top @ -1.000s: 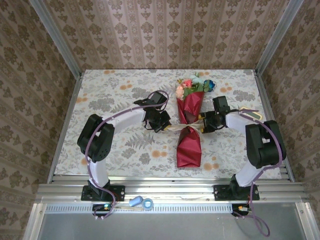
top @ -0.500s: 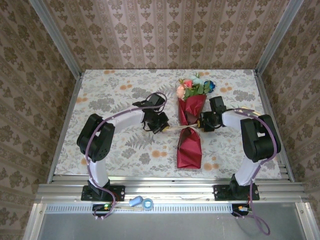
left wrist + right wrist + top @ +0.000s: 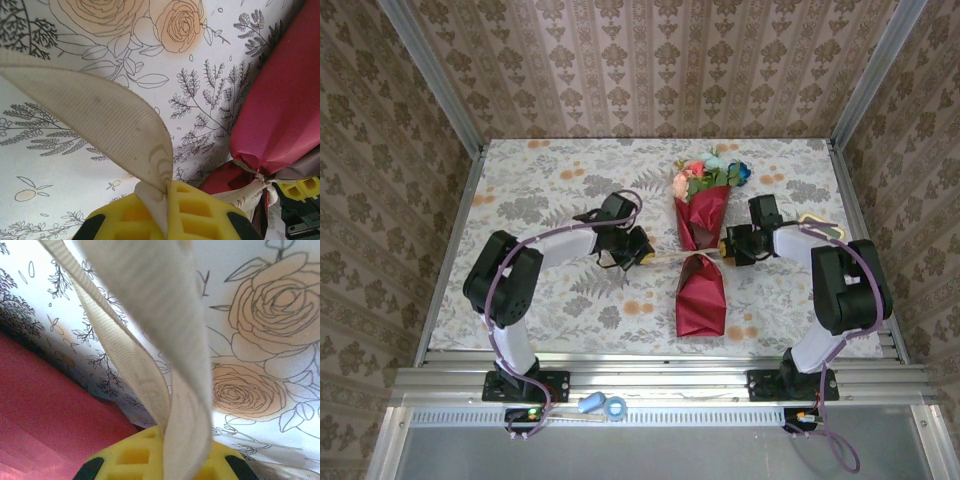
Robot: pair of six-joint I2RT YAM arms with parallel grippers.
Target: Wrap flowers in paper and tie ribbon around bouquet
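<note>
Your left gripper (image 3: pixel 642 252) and right gripper (image 3: pixel 725 247) clamp ribbon (image 3: pixel 100 120) ends either side of the bouquet (image 3: pixel 701 300) mid-frame, likely to cinch the knot.

Both arms are reaching forward and folding inward, elbows sitting at 9 and 3 o'clock. The left gripper (image 3: pixel 642 250) is pointing toward 3 o'clock, the right gripper (image 3: pixel 725 246) toward 9 o'clock, each one's yellow fingers (image 3: pixel 200 212) pinching the ribbon (image 3: pixel 100 115).
</note>
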